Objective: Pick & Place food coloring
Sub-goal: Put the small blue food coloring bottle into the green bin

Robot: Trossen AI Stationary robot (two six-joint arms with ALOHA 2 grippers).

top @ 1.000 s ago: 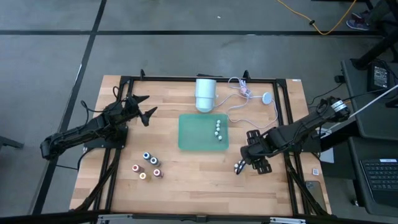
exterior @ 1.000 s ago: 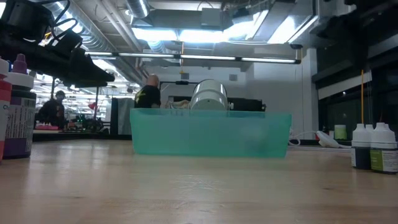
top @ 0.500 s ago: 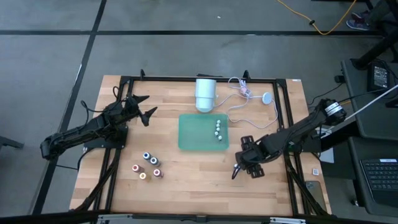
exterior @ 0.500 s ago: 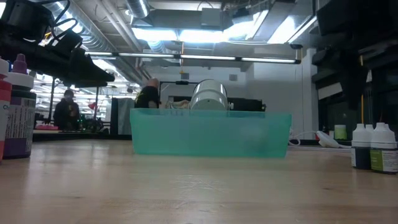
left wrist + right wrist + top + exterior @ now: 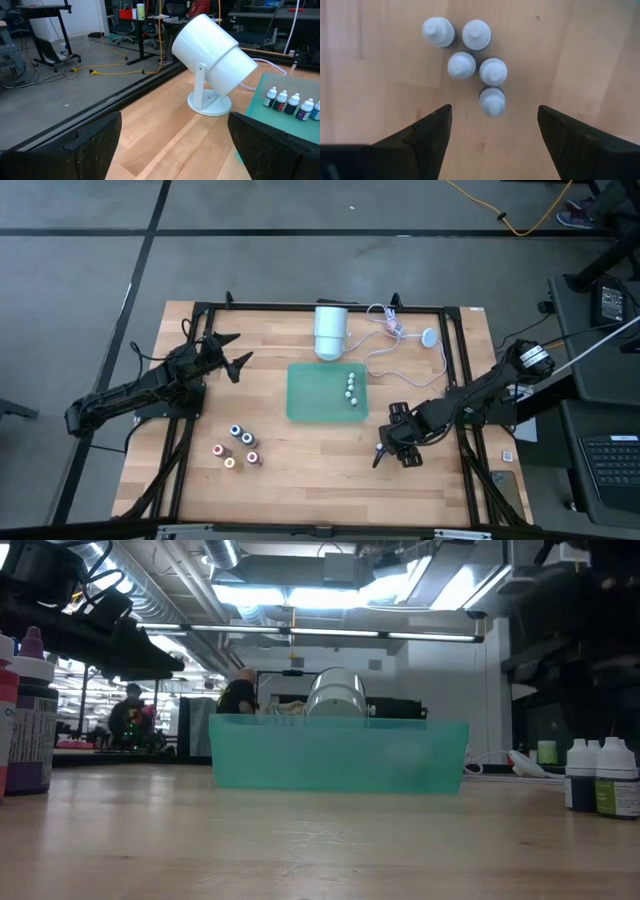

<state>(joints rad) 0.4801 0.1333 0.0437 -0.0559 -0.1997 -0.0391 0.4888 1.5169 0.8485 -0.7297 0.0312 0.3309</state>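
Note:
Several small white-capped food coloring bottles point(image 5: 470, 55) stand upright in a cluster on the wooden table, near its right side point(image 5: 383, 450). My right gripper point(image 5: 493, 125) hangs open above them and points straight down. Its fingers stand on either side of the nearest bottle point(image 5: 492, 101) and touch nothing. More white-capped bottles point(image 5: 351, 388) stand in the green tray point(image 5: 310, 395). A group with coloured tops point(image 5: 238, 446) stands at the near left. My left gripper point(image 5: 228, 356) waits open at the far left, above the table.
A large white cylinder on a foot point(image 5: 210, 55) stands behind the tray, with a white cable point(image 5: 385, 340) beside it. The black frame rails point(image 5: 465, 370) run along the table's sides. Bare wood lies between the tray and the near edge. People move in the room beyond.
My right gripper has come down toward the white-capped bottles near the table's right side and shifted a little toward the table's left. Its fingers have stayed as wide apart as before. The bottles have not moved.

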